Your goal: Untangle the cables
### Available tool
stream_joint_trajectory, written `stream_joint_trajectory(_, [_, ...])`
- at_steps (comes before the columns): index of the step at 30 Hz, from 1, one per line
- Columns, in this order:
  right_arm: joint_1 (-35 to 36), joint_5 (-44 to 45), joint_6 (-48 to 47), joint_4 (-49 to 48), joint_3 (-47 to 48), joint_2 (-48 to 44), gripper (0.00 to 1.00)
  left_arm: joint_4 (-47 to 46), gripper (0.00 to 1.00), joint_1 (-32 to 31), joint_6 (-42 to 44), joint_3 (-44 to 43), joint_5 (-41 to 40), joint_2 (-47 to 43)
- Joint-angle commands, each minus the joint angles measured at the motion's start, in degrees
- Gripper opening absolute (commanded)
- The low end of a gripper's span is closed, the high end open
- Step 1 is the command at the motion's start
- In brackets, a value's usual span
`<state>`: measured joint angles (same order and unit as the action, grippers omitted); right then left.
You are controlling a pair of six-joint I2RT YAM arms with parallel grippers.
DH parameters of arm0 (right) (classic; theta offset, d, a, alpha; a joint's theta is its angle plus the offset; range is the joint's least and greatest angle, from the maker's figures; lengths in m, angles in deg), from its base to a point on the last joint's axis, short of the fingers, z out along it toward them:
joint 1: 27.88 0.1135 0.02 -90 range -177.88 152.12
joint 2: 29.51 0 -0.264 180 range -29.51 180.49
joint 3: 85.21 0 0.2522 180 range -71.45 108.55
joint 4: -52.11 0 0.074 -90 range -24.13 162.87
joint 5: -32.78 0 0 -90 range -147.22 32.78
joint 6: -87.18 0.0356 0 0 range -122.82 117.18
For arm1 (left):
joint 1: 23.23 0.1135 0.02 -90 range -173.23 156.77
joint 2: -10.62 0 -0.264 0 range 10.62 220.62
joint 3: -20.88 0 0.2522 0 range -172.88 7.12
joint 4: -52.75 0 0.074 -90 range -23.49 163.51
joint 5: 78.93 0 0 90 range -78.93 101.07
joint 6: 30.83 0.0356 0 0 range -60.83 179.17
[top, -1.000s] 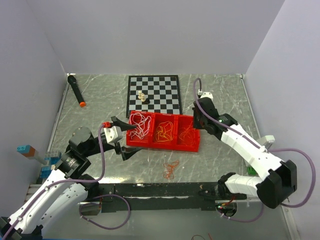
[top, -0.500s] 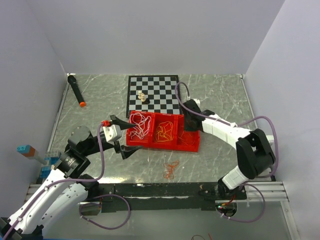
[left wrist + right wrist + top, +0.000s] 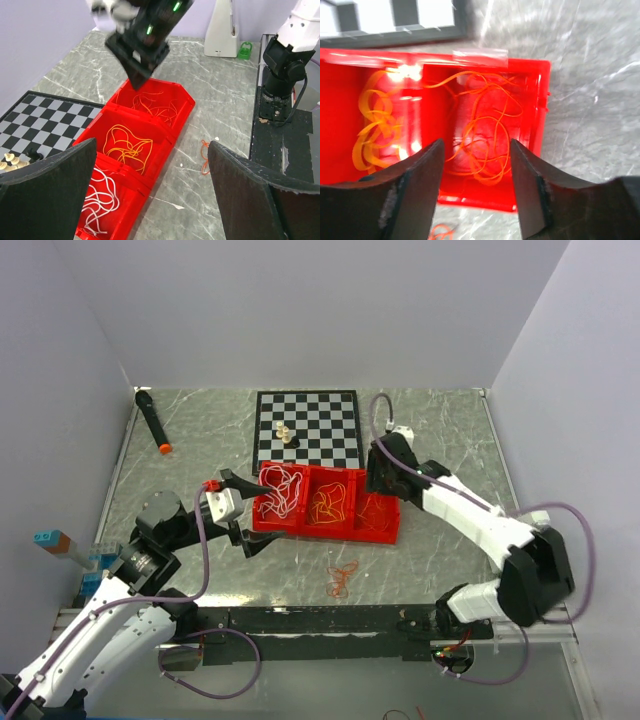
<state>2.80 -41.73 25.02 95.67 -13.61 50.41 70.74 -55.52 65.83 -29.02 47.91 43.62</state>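
Since 1 second ago, the right gripper (image 3: 382, 487) has parted its jaws and its arm's elbow has swung in to the left, while the left gripper (image 3: 265, 518) has not shifted. From above, we see the right gripper poised over the right-hand compartment of the red bin (image 3: 392, 536), just above the red-orange cables (image 3: 374, 512). The middle compartment holds yellow-orange cables (image 3: 330, 505) and the left one white cables (image 3: 280, 490). A loose red-orange cable (image 3: 341, 580) lies on the table (image 3: 200, 450) near the bin's front. The left gripper stands wide open at the bin's left end, holding nothing.

From the left wrist, we look between the spread fingers (image 3: 47, 195) along the 3 compartments, with the right gripper (image 3: 140, 82) tip-down over the far one.

From the right wrist, we see its fingers (image 3: 415, 185) partly apart and empty, with the red-orange cables (image 3: 485, 130) lying below the gap.
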Motion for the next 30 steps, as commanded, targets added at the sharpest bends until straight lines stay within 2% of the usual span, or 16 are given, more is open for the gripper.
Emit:
stream_joint_trajectory(1, [2.5, 1.4, 0.6, 3.3, 1.4, -9.5, 0.66, -0.9, 0.97, 0.4, 1.0, -2.8, 1.2, 0.2])
stream_joint_trajectory(5, [9.0, 3.1, 4.2, 7.5, -1.5, -14.3, 0.7, -0.7, 0.97, 0.6, 1.3, -3.1, 1.0, 0.1])
stream_joint_trajectory(9, [19.3, 1.2, 10.9, 8.9, -8.2, -17.0, 0.72, 0.0, 0.97, 0.6, 1.7, -3.6, 1.0, 0.2])
stream_joint_trajectory(12, [27.5, 1.2, 16.4, 8.8, -12.2, -15.7, 0.73, 0.0, 0.97, 0.7, 1.9, -3.6, 0.9, 0.2])
stream_joint_trajectory(16, [34.4, -1.5, 18.3, 0.7, -18.2, -14.9, 0.74, 0.3, 0.97, 0.7, 2.0, -3.8, 1.0, 0.2])
stream_joint_trajectory(25, [36.7, -2.2, 20.0, -7.5, -19.6, -7.2, 0.73, 1.0, 0.96, 0.7, 2.1, -4.0, 0.5, -0.1])
stream_joint_trajectory(28, [36.7, -2.4, 20.1, -8.9, -19.1, -3.2, 0.69, 1.1, 0.97, 0.9, 2.1, -4.1, 0.3, -0.2])
stream_joint_trajectory(30, [36.6, -2.4, 20.5, -9.1, -18.7, -0.7, 0.62, 1.5, 0.97, 0.9, 2.3, -4.3, 0.2, -0.2])
